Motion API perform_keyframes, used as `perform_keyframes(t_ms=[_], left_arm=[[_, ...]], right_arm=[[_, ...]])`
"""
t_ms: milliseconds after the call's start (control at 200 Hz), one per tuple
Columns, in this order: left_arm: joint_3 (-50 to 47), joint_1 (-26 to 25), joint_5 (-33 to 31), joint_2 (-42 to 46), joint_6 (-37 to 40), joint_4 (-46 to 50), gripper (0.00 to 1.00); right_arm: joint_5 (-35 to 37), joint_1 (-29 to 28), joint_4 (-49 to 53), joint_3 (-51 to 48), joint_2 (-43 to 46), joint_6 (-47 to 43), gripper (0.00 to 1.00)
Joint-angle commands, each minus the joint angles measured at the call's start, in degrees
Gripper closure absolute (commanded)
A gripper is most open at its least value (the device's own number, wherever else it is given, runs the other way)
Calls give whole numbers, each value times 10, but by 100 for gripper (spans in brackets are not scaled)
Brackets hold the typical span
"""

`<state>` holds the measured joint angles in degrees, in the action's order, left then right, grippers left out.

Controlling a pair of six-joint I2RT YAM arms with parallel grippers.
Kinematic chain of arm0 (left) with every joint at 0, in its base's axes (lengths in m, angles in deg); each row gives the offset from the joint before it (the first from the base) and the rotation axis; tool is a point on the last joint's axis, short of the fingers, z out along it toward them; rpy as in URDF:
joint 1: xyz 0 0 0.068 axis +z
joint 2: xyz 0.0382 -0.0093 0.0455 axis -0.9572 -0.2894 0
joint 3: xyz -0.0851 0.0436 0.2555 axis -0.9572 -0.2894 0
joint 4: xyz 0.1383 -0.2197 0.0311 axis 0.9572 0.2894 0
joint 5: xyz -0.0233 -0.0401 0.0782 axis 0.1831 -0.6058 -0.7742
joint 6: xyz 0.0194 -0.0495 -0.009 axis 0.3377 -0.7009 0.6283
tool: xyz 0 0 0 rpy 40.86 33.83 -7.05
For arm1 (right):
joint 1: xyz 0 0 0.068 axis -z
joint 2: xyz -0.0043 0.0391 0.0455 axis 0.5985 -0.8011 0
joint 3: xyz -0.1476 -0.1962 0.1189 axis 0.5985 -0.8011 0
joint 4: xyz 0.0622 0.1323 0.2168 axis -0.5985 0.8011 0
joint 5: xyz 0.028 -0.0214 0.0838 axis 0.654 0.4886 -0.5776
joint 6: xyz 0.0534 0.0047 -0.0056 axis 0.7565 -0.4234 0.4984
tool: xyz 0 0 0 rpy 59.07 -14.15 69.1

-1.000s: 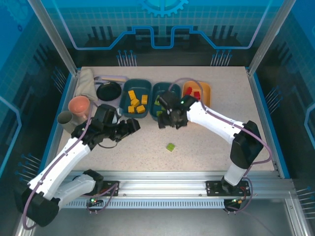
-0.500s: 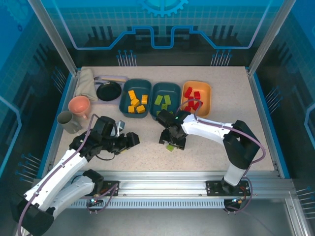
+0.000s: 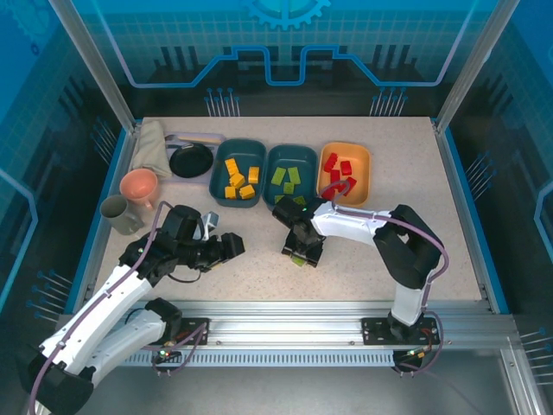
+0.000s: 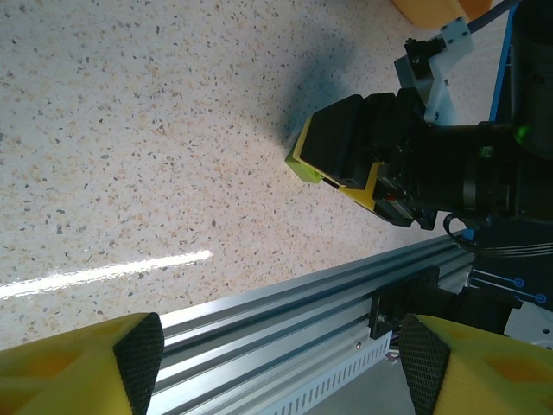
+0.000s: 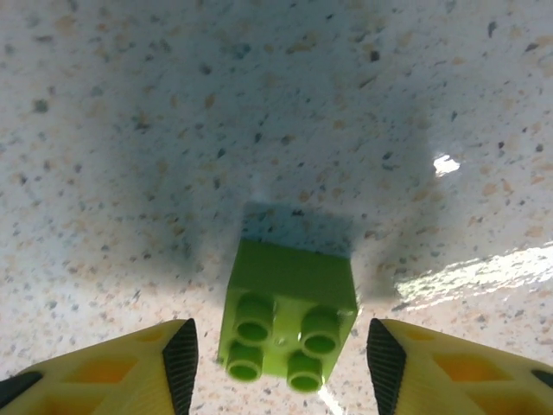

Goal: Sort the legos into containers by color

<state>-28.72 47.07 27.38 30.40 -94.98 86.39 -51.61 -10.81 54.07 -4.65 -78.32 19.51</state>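
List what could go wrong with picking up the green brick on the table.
1. The green brick sits slightly skewed between the right jaws, with a gap on each side, so it may twist or slip out when squeezed.
2. The middle bin stands close between its neighbours. A release off to one side could land the brick among the yellow bricks or the red bricks.

Speckled table (image 3: 467,173) here: left teal bin (image 3: 217,173), middle teal bin (image 3: 270,177) and orange bin (image 3: 362,177) along the far edge, black pan (image 3: 190,161), cloth (image 3: 151,145), pink cup (image 3: 138,186) and grey cup (image 3: 115,212) by the left edge, green brick (image 5: 289,294) near the front edge's middle
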Motion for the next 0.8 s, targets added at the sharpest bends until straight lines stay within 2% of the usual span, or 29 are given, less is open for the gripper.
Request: perform_keyframes(t_ms=[0,285,420,570,690,795], left_arm=[[19,-4,10,-2,-9,-5,24],[22,-4,4,-6,-13,-12,24],[43,-5,-2,-21,-34,-30,24],[121,-3,-18,-103,-48,-49,24],[194,12,-20,-185,-47,-73,24],[238,38,-10,-251,-48,-108,25]], right_arm=[[-2,7,-4,-6,-14,4,50],[26,6,11,-1,-7,-19,72],[102,-1,67,53,25,-89,73],[179,16,105,124,40,-189,73],[204,47,105,200,14,-271,73],[209,73,105,287,-44,-331,74]])
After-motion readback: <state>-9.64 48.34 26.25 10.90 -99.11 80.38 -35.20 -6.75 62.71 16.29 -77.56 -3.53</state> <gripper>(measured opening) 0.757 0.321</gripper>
